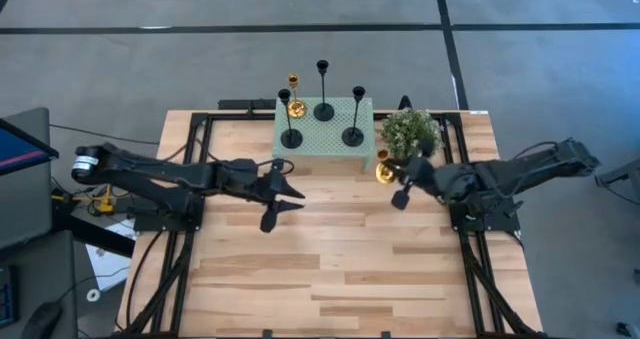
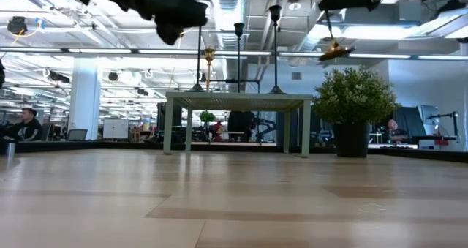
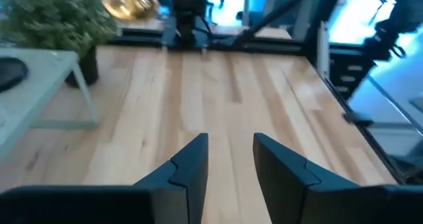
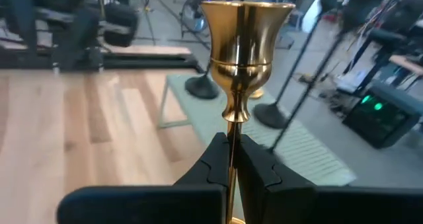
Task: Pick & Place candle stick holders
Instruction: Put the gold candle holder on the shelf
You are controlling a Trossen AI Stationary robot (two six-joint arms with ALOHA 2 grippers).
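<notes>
A gold candle stick holder is gripped upright by the right end effector, just beside the mint stand; the left end effector is held open.

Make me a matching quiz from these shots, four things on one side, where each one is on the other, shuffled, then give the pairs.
Things:
1. gold holder with cup up
2. other gold holder
3. plant
4. left gripper

Places:
A. on the table beside the mint stand
B. open over bare wood in front of the stand
C. clamped by its stem in the right gripper, lifted off the table
D. standing on the stand with three black holders

Pairs: 1-C, 2-D, 3-A, 4-B
</notes>
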